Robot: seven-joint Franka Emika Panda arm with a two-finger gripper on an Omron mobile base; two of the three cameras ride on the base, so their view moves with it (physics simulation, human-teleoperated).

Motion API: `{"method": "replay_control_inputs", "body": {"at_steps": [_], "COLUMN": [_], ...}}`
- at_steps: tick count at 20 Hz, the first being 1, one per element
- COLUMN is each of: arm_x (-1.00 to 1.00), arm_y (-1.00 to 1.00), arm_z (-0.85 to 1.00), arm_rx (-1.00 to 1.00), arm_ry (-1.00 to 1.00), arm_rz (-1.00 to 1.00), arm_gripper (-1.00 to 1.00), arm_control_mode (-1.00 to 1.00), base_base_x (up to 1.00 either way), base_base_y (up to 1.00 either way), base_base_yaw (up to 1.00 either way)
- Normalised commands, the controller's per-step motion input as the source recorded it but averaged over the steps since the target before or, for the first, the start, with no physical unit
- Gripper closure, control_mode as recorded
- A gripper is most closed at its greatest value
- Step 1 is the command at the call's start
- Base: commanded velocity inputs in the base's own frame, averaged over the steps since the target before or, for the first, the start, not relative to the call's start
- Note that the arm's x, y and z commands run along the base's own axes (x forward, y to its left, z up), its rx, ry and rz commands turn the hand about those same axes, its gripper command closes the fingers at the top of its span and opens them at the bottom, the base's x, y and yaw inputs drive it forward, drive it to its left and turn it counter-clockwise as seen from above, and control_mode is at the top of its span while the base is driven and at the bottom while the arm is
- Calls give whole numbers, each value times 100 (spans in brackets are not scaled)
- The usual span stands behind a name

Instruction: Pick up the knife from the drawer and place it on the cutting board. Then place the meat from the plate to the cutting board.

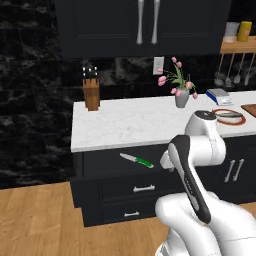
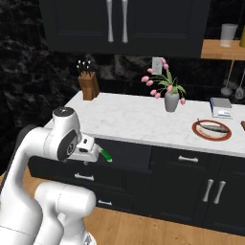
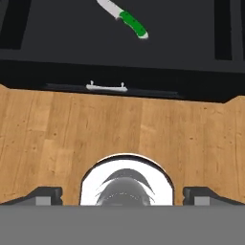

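Observation:
The knife [image 1: 136,160], silver blade and green handle, lies inside the pulled-out black drawer [image 1: 115,189] below the counter's left end. In the hand view the knife [image 3: 122,18] sits at the top, beyond the drawer's front and its silver handle [image 3: 106,86]. My gripper [image 3: 122,194] points down over the wooden floor in front of the drawer, open and holding nothing. In the right base view my hand [image 2: 87,147] hovers just left of the knife's green handle [image 2: 105,156]. The meat [image 2: 213,127], a grey fish, rests on the red-rimmed plate [image 2: 201,134]. The cutting board [image 1: 250,109] peeks in at the right edge.
A wooden knife block [image 1: 91,93] stands at the counter's back left. A vase of pink flowers [image 1: 181,97] and a blue-white book [image 1: 218,95] are near the plate. Black wall cupboards [image 1: 145,22] hang above. A second drawer [image 1: 131,214] lies below the open one.

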Motion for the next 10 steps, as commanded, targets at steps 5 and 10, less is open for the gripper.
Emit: {"method": "replay_control_inputs", "body": {"at_steps": [5, 10], "arm_x": [100, 60], "arm_y": [-7, -3], "arm_z": [-26, -26], "arm_rx": [0, 0], "arm_ry": [-2, 0], "arm_rz": [5, 3], "arm_gripper": [-100, -100], "arm_control_mode": [-100, -100], "base_base_x": [0, 0], "base_base_y": [0, 0], "base_base_yaw": [0, 0]}}
